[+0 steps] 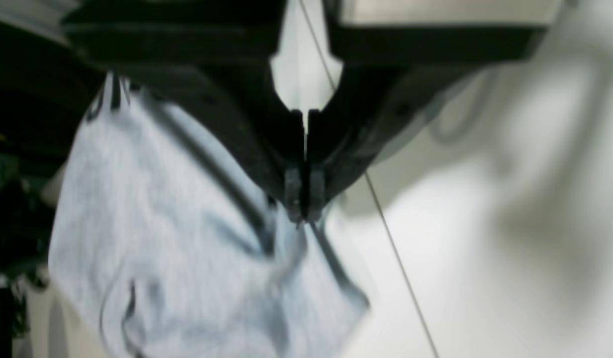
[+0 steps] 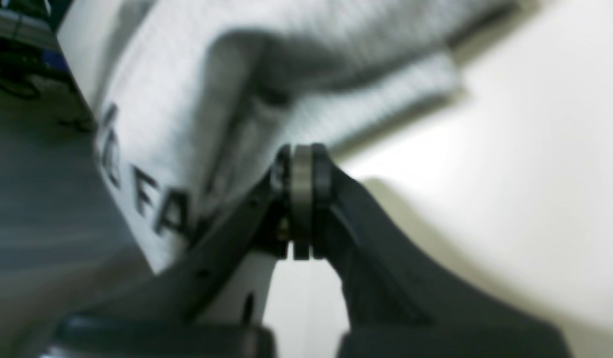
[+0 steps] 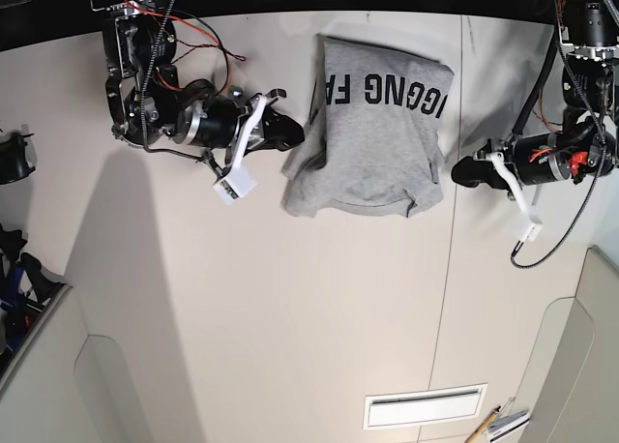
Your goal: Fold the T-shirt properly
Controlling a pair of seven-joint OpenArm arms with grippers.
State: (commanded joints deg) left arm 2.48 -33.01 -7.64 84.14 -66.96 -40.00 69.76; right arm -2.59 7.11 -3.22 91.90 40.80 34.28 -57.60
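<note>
The heather-grey T-shirt (image 3: 372, 148) lies bunched at the far middle of the white table (image 3: 290, 298), with its black lettering (image 3: 387, 92) facing up. My right gripper (image 3: 297, 133) is at the shirt's left edge. In the right wrist view it (image 2: 301, 149) is shut, with the grey cloth (image 2: 212, 99) meeting its tips. My left gripper (image 3: 456, 171) is at the shirt's right edge. In the left wrist view it (image 1: 304, 216) is shut, with creases of the cloth (image 1: 162, 223) running up to its tips.
A seam (image 3: 450, 269) runs down the table on the right. A slotted vent (image 3: 424, 405) sits near the front right, with a pencil and papers (image 3: 498, 424) beside it. Dark equipment (image 3: 12, 158) stands off the left edge. The table's back edge is just behind the shirt.
</note>
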